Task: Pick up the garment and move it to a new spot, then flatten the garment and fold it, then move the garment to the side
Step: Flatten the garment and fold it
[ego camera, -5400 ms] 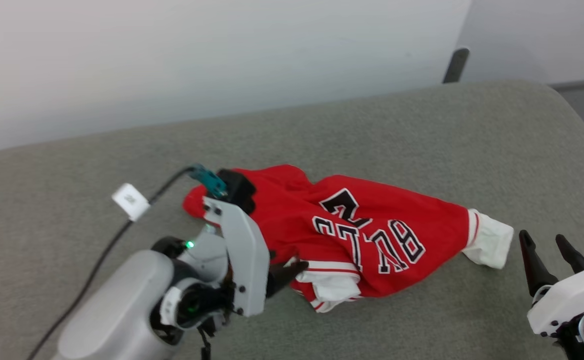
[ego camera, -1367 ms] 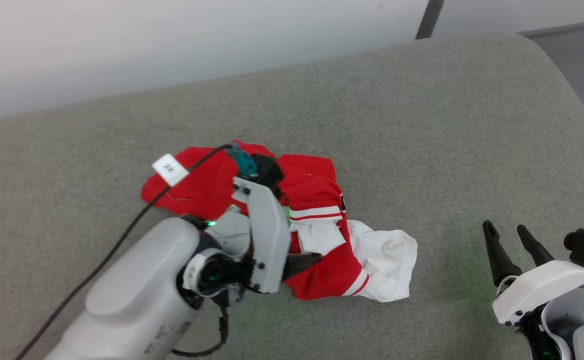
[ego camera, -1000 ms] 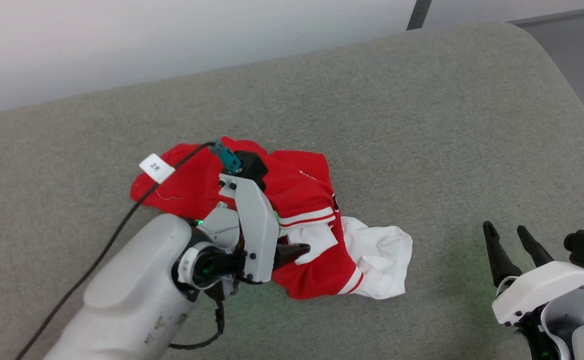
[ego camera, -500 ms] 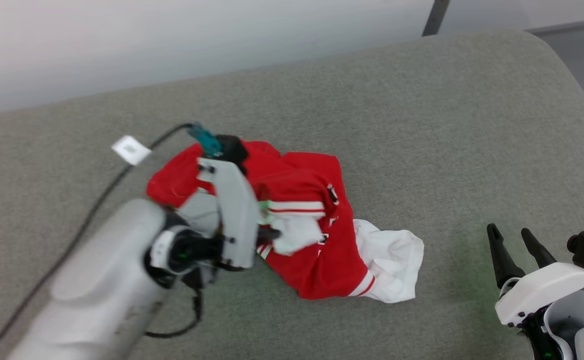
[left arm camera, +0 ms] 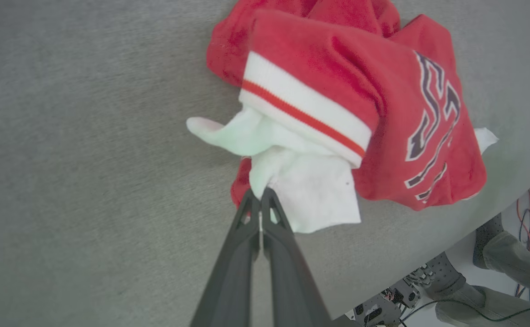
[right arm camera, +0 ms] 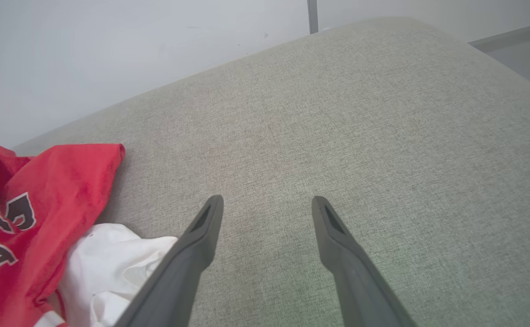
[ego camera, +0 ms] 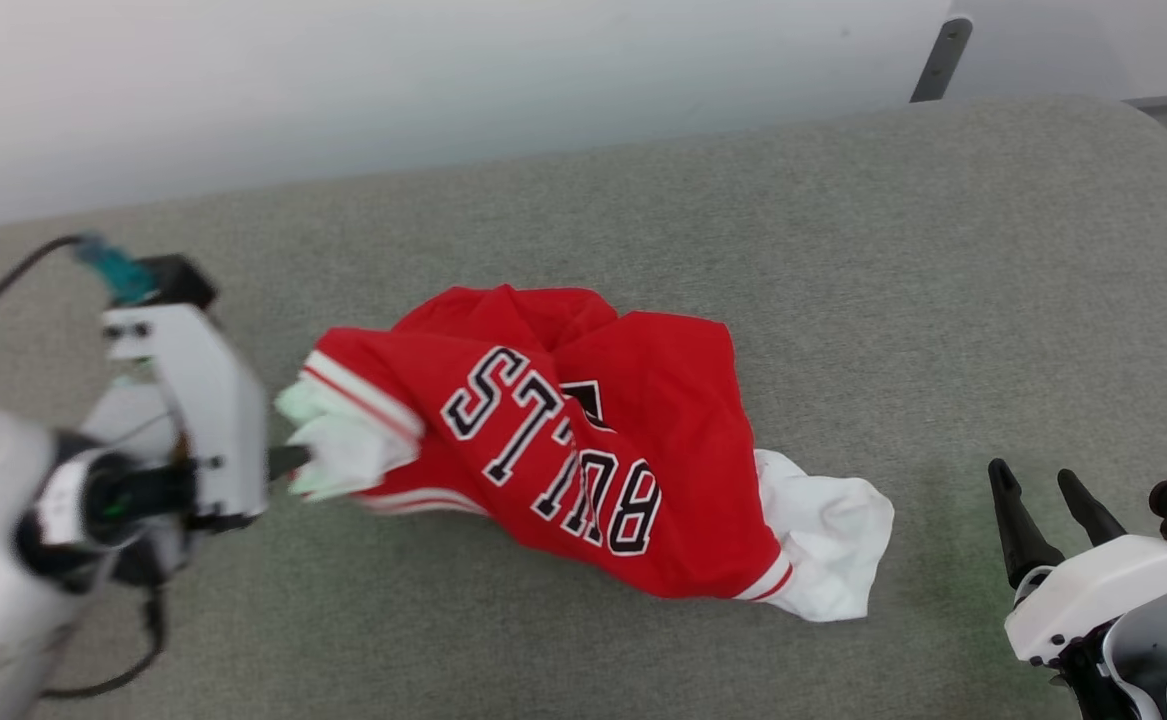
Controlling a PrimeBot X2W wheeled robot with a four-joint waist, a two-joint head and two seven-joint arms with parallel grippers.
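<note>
Head view, garment: the garment [ego camera: 583, 450] lies crumpled near the middle of the grey cushion [ego camera: 843, 220], lettering up, 1 white sleeve toward each arm.
Head view, left gripper: the left gripper [ego camera: 288, 462] sits at the garment's left end, tips at the sleeve; motion blur makes the grip hard to judge here.
Head view, right gripper: the right gripper [ego camera: 1028, 478] hovers near the other sleeve, apart from it, its 2 fingers spread and holding nothing.
Left wrist view: jaws pressed together, with a pinch of white sleeve cloth [left arm camera: 310, 200] caught at the tips; the red body bunches beyond.
Right wrist view: fingers wide apart over bare cushion; the far white sleeve [right arm camera: 110, 263] lies just beside the finger at that view's left, untouched.
Step in hand: judged as flattening the garment, with the grip made on 1 sleeve.
Next move: likely a short pull of the sleeve to the left to spread it, then the left gripper opens and lets it go.
</note>
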